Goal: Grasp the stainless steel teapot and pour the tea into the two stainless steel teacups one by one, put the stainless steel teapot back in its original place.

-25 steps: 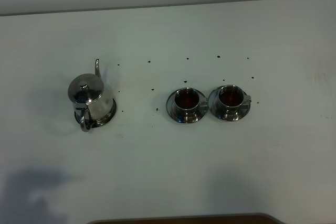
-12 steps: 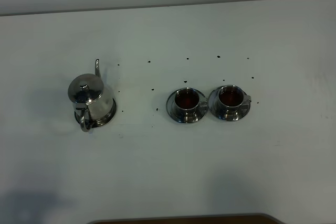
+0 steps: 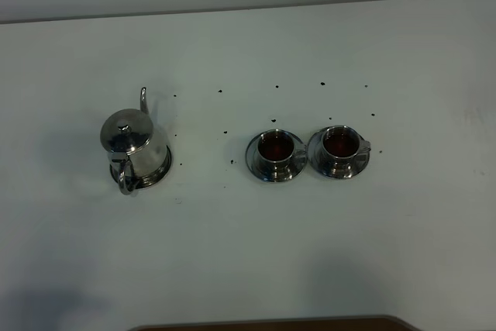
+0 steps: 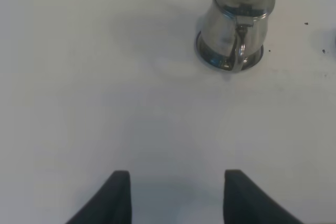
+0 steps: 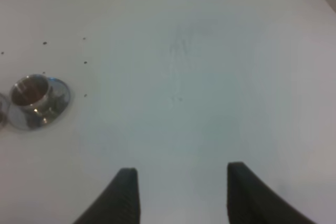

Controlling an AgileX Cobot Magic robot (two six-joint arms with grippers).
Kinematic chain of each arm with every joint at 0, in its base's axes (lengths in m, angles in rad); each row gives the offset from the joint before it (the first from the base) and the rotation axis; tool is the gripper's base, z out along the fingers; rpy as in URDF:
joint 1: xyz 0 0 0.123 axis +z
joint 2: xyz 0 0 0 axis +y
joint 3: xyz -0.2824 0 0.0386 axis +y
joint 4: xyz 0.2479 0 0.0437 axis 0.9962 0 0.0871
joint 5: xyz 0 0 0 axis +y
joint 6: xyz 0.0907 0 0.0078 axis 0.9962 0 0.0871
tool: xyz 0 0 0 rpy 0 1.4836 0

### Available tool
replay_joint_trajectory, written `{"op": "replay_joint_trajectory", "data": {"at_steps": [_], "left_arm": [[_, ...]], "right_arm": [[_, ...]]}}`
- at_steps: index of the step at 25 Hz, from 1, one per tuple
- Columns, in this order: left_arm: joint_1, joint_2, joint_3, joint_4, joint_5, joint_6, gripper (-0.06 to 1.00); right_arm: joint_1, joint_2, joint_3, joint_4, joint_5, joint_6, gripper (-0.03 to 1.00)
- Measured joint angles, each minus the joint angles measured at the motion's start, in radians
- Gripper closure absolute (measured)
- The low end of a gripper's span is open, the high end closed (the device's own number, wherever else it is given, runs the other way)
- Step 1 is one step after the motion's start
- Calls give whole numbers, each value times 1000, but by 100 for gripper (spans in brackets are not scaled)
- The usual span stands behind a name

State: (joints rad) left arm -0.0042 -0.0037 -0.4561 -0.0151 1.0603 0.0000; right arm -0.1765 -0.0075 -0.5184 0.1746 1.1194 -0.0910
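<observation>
While the shiny round steel teapot (image 3: 133, 145) sits upright on its flat steel saucer (image 3: 159, 174) on the white bench (image 3: 248, 246), we see two small steel cups (image 3: 275, 147) (image 3: 339, 143) holding dark tea (image 3: 274, 145), and both our tools (image 4: 176, 195) (image 5: 181, 192) hang open, empty.
</observation>
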Motion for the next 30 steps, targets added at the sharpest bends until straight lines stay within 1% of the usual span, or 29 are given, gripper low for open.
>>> {"op": "replay_joint_trajectory", "data": {"at_steps": [30], "left_arm": [[-2,0,0,0,0,0,49]], "right_arm": [[0,0,0,0,0,0,57]]}}
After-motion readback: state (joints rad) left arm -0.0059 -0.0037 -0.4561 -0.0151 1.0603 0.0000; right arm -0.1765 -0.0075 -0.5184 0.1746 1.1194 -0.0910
